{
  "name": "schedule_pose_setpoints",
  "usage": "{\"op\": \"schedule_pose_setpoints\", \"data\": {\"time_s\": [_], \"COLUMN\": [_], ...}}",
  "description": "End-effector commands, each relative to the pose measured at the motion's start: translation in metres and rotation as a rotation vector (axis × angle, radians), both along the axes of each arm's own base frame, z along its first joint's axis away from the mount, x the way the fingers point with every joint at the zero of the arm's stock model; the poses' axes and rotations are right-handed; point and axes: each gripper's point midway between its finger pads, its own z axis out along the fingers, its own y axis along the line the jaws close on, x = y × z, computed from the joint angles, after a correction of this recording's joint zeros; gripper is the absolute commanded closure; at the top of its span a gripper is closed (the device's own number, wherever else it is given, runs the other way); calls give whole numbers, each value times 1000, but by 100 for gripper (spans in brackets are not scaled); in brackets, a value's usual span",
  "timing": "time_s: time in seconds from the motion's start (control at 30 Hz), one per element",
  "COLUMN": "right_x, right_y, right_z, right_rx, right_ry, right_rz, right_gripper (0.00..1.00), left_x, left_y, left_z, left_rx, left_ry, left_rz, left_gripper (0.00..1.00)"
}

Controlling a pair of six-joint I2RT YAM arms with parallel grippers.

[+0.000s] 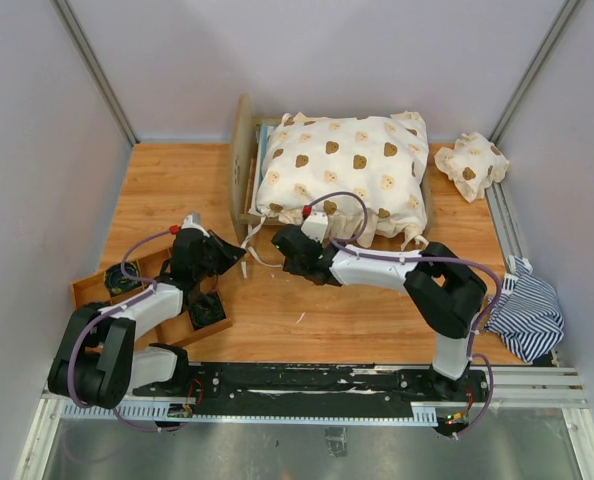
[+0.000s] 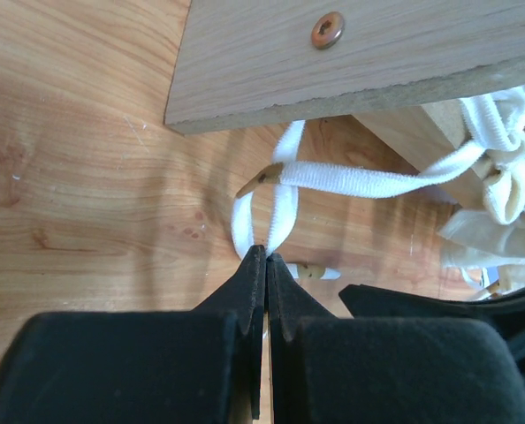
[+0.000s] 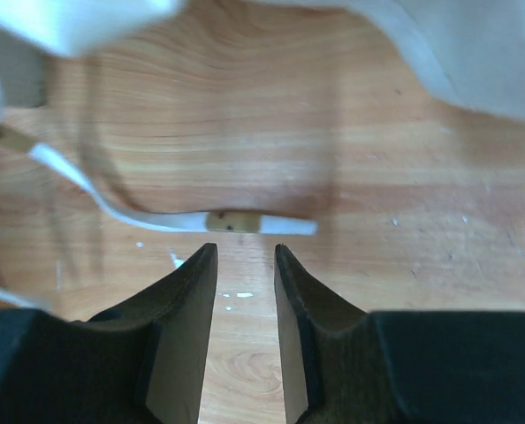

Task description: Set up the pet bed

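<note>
The pet bed [image 1: 243,160], a light plywood frame, stands at the back middle of the table. A cream bear-print cover [image 1: 342,170] lies puffed over it. My left gripper [image 1: 239,256] is beside the bed's near left corner, shut on a white tie strap [image 2: 283,208] of the cover. That strap carries a brown printed patch and runs under the frame board [image 2: 351,62]. My right gripper [image 1: 277,243] hovers just right of the left one, open and holding nothing. Another strap end with a brown printed patch lies on the table just past its fingertips [image 3: 202,265].
A small bear-print pillow [image 1: 471,165] lies at the back right. A dark striped cloth [image 1: 530,315] is bunched at the table's right edge. A wooden tray [image 1: 92,290] with black parts sits by the left arm. Grey walls close in on three sides.
</note>
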Motion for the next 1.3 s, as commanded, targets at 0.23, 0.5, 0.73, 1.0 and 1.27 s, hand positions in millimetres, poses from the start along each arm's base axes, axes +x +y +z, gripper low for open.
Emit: {"op": "schedule_pose_setpoints", "data": {"time_s": [0.23,0.5,0.73,1.0,1.27], "right_x": [-3,6,9,16,34], "right_y": [-39,-33,-32,-38,-42], "right_z": [-32,-51,-60,-81,-38], "right_rx": [-79,-110,-124,-160,-175], "right_ry": [74,80,76,72,-191], "right_rz": [-377,-420,-443,-350,-84], "right_gripper": [61,60,64,99,100], "left_x": [12,11,9,7,1], "left_y": [5,3,2,3,6], "left_z": [28,23,19,16,1], "left_rx": [35,27,18,21,34], "left_ry": [-95,-78,-68,-62,-25], "left_rz": [0,-9,-8,-2,4], "left_gripper": [100,100,100,100,88]}}
